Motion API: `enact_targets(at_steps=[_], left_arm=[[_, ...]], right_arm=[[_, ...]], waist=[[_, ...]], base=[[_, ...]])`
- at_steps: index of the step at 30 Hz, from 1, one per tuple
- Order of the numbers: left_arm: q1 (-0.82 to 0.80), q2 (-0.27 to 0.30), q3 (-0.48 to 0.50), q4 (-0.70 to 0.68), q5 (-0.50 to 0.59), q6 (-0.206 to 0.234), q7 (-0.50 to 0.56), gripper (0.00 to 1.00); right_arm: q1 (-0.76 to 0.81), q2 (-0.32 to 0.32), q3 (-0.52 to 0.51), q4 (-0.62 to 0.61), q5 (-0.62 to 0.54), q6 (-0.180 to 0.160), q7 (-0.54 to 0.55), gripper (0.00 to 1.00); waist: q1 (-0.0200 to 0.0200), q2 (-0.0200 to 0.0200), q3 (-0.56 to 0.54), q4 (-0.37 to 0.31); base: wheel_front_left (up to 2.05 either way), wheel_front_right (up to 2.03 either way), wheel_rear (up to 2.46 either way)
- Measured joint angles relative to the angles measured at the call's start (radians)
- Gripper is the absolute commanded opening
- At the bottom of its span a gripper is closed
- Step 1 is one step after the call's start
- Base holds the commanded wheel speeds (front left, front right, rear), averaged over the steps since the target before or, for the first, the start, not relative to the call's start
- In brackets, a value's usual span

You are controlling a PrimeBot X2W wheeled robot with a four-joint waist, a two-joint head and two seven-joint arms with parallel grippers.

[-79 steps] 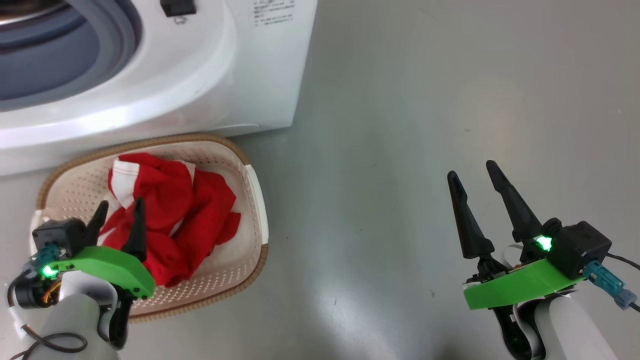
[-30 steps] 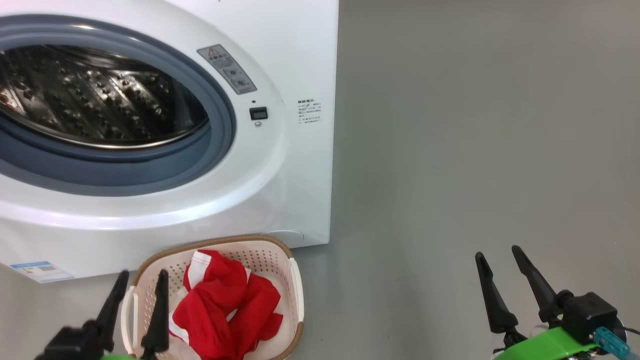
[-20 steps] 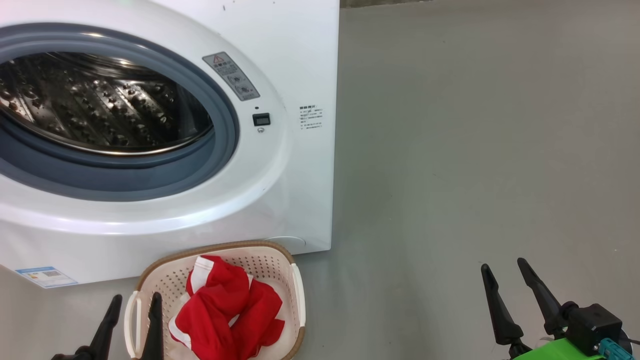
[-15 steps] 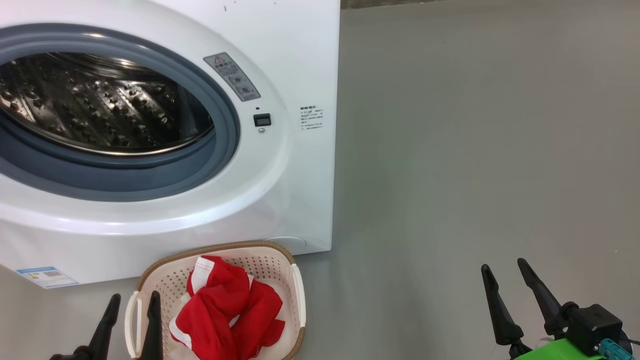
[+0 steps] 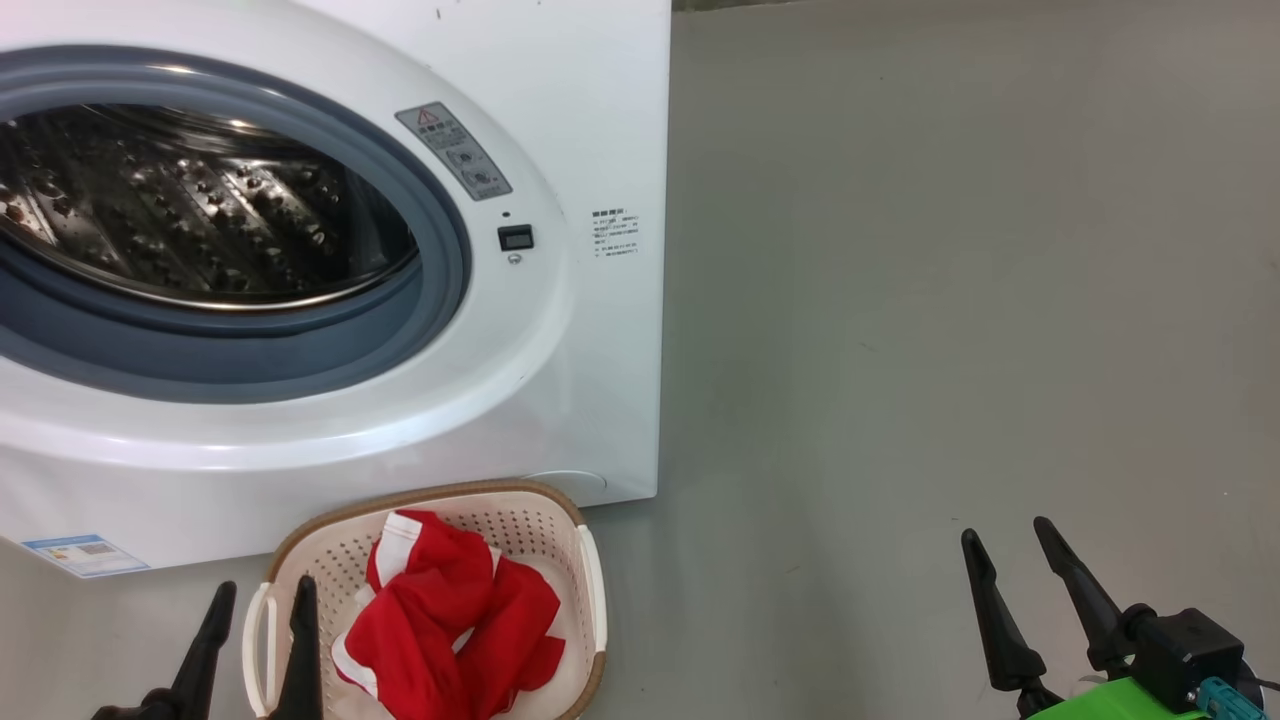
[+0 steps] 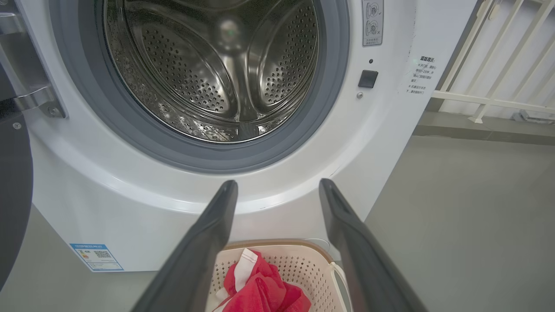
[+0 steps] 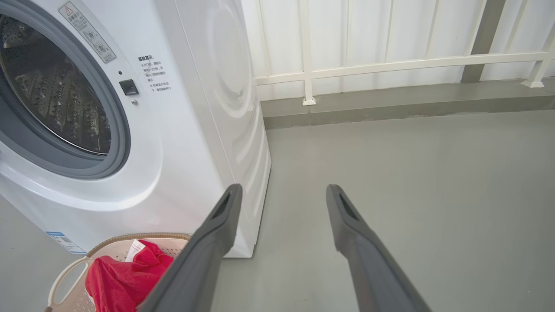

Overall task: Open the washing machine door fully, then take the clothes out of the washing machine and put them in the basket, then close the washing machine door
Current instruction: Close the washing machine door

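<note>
Lying in basket (image 5: 430, 492), red clothes (image 5: 450, 625), near parted left jaws

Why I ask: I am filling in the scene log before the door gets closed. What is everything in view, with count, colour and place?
washing machine: one, white, on the floor, left in the head view
drum: one, steel, inside the grey ring; no clothes seen in it
washing machine door: one, dark, swung open at the left edge of the left wrist view
blue label: one, low on the machine's front
basket: one, cream with a brown rim, on the floor before the machine
clothes: one heap, red with white, in the basket
railing: one, white, behind the machine
floor: grey
left gripper: dark fingers, open, empty, by the basket
right gripper: dark fingers, open, empty, over bare floor
</note>
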Motion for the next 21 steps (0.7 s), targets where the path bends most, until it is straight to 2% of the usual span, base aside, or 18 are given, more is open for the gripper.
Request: enact_targets(at_steps=[10,21], left_arm=[[-0.005,-0.003,0.013,-0.006,0.009,0.000,0.000,1.00],[-0.005,-0.003,0.016,-0.007,0.009,0.000,0.000,1.00]], right_arm=[[0.000,0.003,0.000,0.000,0.000,0.000,0.000,1.00],[-0.002,0.007,-0.001,-0.004,0.000,0.000,0.000,1.00]], waist=[[0.0000,0.0000,0.009,0.004],[0.0001,0.0000,0.016,0.006]], base=[[-0.25,0.25,0.00],[-1.26,1.26,0.00]])
